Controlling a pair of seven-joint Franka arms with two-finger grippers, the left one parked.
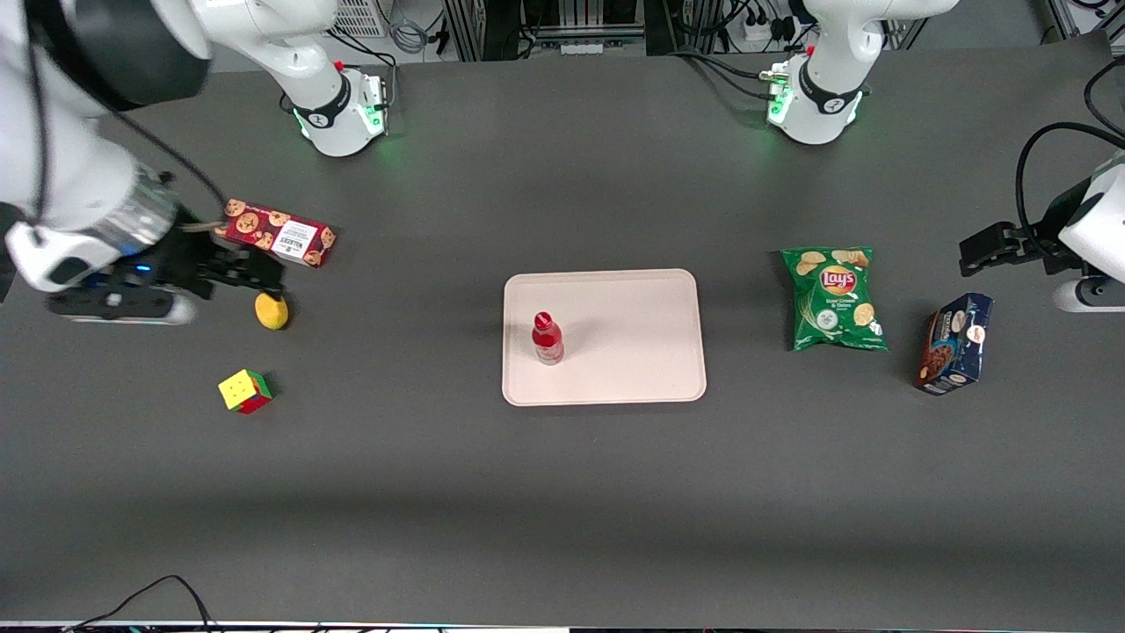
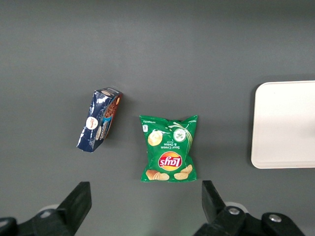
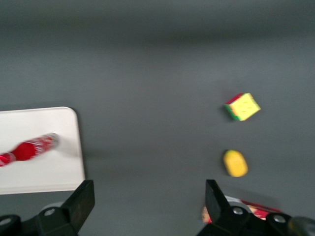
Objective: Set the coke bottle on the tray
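Observation:
The coke bottle (image 1: 547, 338) (image 3: 29, 147), red with a red cap, stands upright on the pale pink-beige tray (image 1: 633, 369) (image 3: 49, 172) at the middle of the table, in the part of the tray toward the working arm. My right gripper (image 1: 250, 274) (image 3: 147, 201) hovers well away from it, toward the working arm's end of the table, beside a red cookie box and above a yellow fruit. It is open, with only bare table showing between its fingers. One edge of the tray (image 2: 285, 123) also shows in the left wrist view.
A red cookie box (image 1: 279, 234), a yellow fruit (image 1: 271, 311) (image 3: 235, 163) and a colour cube (image 1: 245, 391) (image 3: 242, 106) lie near my gripper. A green Lay's bag (image 1: 833, 297) (image 2: 170, 148) and a blue box (image 1: 955, 343) (image 2: 100, 119) lie toward the parked arm's end.

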